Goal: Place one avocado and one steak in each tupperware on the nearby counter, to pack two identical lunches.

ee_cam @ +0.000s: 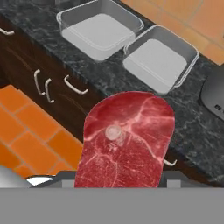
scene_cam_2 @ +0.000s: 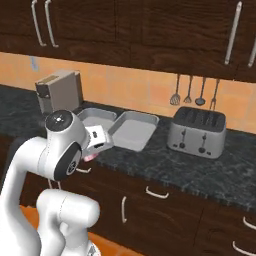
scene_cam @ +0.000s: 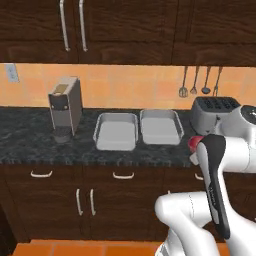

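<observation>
While the fingers [ee_cam: 120,183] grip a red steak [ee_cam: 127,140] between them, it hangs in the air over the cabinet fronts, just short of the toaster [scene_cam_2: 196,131] end of the dark surface [scene_cam: 30,142]. Two light-grey tupperware trays [scene_cam: 116,131] sit side by side left of the toaster, both bare inside. A coffee machine [scene_cam: 66,107] stands further left of them.

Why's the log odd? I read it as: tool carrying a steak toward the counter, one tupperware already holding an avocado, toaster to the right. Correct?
One thing is off: both tupperware trays are empty, as the hand view shows; no avocado lies in either. The rest holds: the tool carries a steak toward the counter, and the toaster stands right of the trays.
</observation>
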Controlling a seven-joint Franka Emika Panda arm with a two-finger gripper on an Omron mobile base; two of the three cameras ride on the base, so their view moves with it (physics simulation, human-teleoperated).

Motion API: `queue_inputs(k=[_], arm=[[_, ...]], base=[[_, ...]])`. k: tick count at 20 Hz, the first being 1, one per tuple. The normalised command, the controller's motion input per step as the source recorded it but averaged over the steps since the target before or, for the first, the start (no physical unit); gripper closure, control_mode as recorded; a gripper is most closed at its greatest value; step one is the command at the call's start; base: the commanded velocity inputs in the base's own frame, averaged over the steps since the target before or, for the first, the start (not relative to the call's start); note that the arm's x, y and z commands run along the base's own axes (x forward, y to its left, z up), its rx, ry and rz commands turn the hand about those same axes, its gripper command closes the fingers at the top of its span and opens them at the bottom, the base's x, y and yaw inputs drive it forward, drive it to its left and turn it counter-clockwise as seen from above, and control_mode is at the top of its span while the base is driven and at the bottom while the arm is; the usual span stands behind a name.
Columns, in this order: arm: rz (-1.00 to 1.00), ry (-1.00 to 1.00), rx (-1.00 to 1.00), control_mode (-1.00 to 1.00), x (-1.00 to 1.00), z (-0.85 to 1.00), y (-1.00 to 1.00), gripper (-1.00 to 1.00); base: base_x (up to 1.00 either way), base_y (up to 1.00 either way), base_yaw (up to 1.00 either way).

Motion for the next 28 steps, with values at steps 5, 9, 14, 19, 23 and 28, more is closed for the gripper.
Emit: queue_inputs(k=[5,9,14,19,23,28], arm=[[0.00,0.00,0.00,1.00,0.00,0.00,0.00,1.00],[0.00,0.00,0.00,1.00,0.00,0.00,0.00,1.00],[-0.08,-0.01,0.00,-1.00,0.37,-0.19,0.30,1.00],[-0.03,0.00,0.06,-1.00,0.28,-0.66,0.64,1.00],[-0.05,0.01,0.39,-1.00,0.14,-0.75,0.89,1.00],[-0.03,0.00,0.24,-1.00,0.21,-0.57,0.60,1.00]], base=[[0.88,1.00,-0.43],[0.98,0.51,-0.26],[0.39,0.16,-0.07],[0.00,0.00,0.00],[0.00,0.00,0.00],[0.00,0.00,0.00]])
